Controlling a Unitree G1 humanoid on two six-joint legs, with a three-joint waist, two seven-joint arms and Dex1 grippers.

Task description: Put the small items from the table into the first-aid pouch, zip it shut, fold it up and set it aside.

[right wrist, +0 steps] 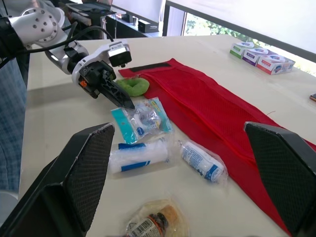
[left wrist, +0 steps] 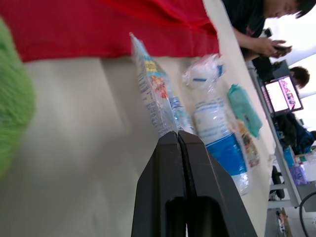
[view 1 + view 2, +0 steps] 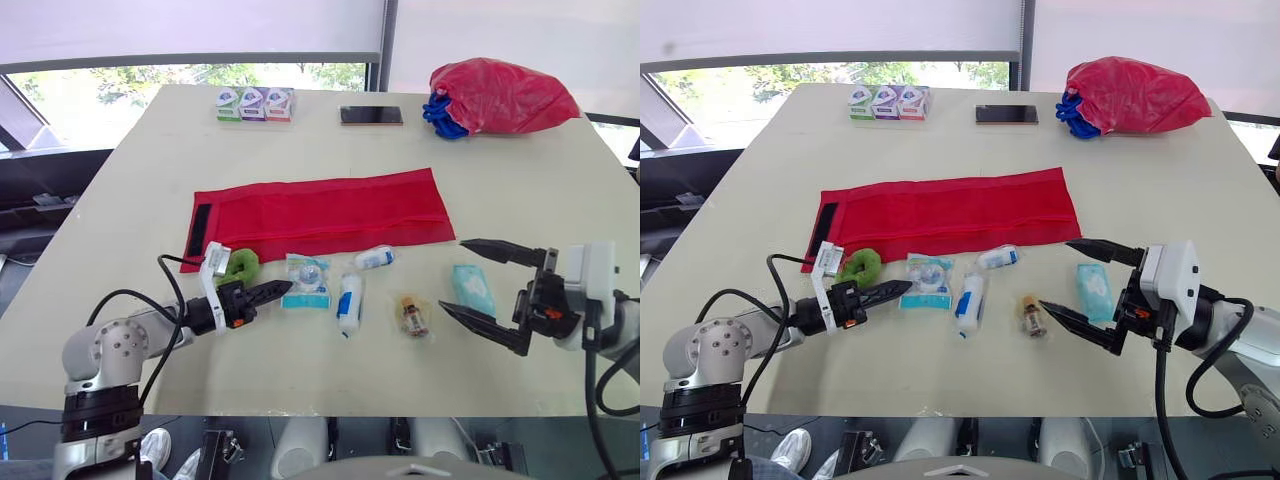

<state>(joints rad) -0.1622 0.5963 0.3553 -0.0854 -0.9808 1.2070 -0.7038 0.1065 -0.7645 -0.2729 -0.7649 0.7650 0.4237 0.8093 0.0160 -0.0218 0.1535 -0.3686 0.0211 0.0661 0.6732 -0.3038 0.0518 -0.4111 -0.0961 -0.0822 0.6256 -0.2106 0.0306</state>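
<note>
Left tool (image 3: 285, 288) clenched on tape packet (image 3: 306, 281). Right tool (image 3: 451, 276) released near wipes pack (image 3: 473, 291). I judge the pack light, soft and slippery, so pinch across its edges.

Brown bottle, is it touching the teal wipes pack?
Apart. The left eye view shows a strip of bare table between the brown bottle and the teal wipes pack.

Both head eyes look forward and down over the whole bench (image 3: 330, 380), views nearly identical. The left wrist camera skims low along the left pincer (image 2: 178, 136), close on the gauze roll (image 2: 217, 131). The right wrist camera faces both, farther back.
</note>
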